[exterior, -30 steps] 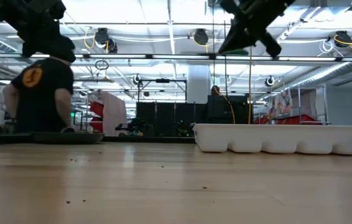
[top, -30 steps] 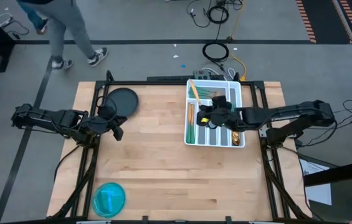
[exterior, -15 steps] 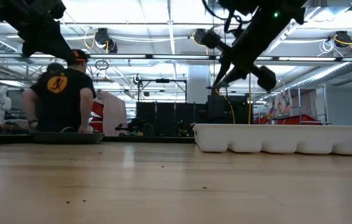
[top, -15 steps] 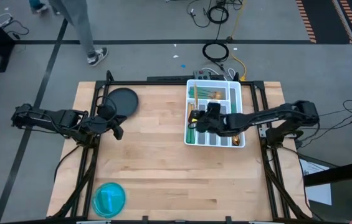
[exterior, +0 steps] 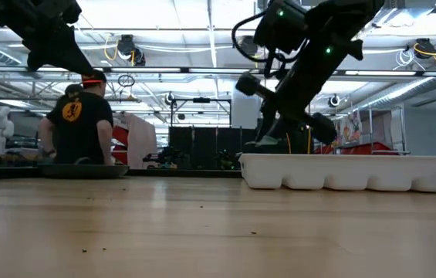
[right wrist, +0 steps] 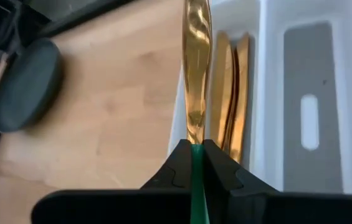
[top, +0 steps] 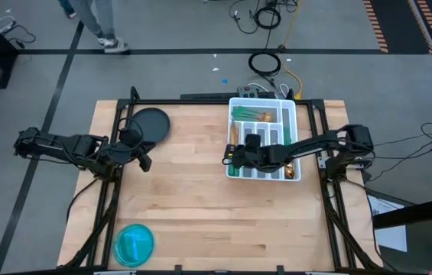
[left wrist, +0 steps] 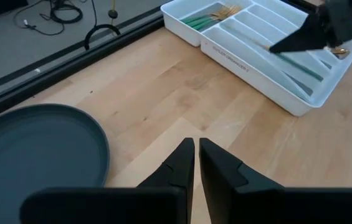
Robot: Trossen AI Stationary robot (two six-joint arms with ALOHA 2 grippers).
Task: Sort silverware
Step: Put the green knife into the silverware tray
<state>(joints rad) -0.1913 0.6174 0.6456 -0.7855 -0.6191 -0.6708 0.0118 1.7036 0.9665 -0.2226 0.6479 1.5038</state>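
The white divided tray (top: 292,114) sits at the table's far right and holds several pieces of silverware: forks with teal handles (top: 254,114) lie in its far compartment and gold knives (right wrist: 233,93) in its leftmost one. My right gripper (top: 235,155) hovers over that leftmost compartment, shut on one more piece with a long gold head (right wrist: 195,68). In the low view it hangs just above the tray rim (exterior: 349,158). My left gripper (top: 144,161) waits shut above the table's left part, near a dark plate (top: 150,124). My right gripper pinches the piece between its two fingers by the teal handle (right wrist: 195,155), right behind the gold head. The fingers reach in from the table's right, slanting down, and lie along the piece. The gold head sticks out past the fingertips, lifted clear above the tray's leftmost compartment.
A teal bowl (top: 134,243) stands at the near left corner. The dark plate (left wrist: 32,149) lies just ahead of my left gripper (left wrist: 196,152). Bare wood spans the middle of the table (top: 193,198). A person (exterior: 79,123) moves about beyond the far edge.
My right gripper has travelled toward the table's left, from over the tray's middle compartments to over its leftmost one, and has come down closer to the tray, carrying the gold-headed piece along. The person behind the table has walked on.
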